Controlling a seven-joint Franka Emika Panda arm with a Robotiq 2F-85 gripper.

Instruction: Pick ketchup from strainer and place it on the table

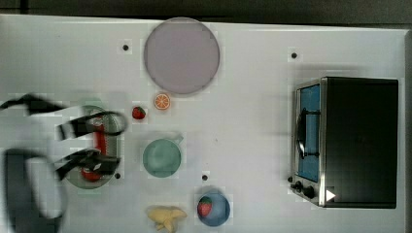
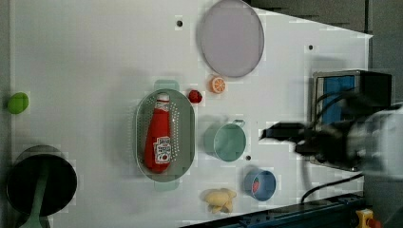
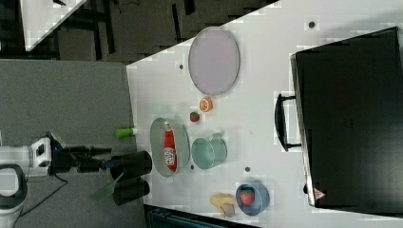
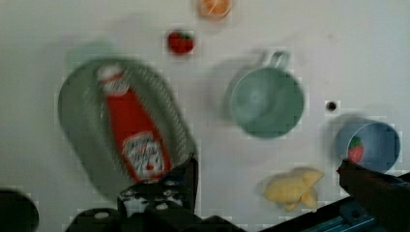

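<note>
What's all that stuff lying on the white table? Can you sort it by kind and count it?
Toy food: 6 – ketchup, two strawberries, orange slice, yellow piece, green piece
Dishes and utensils: 6 – strainer, teal cup, blue bowl, grey plate, black pot, green utensil
Appliances: 1 – toaster oven
Total: 13

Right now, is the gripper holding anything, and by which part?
Nothing. The gripper is open above the strainer; the ketchup lies untouched inside it.

Grey floor (image 3: 71, 95) beside the bench; another white tabletop (image 3: 47, 16) stands farther off.
</note>
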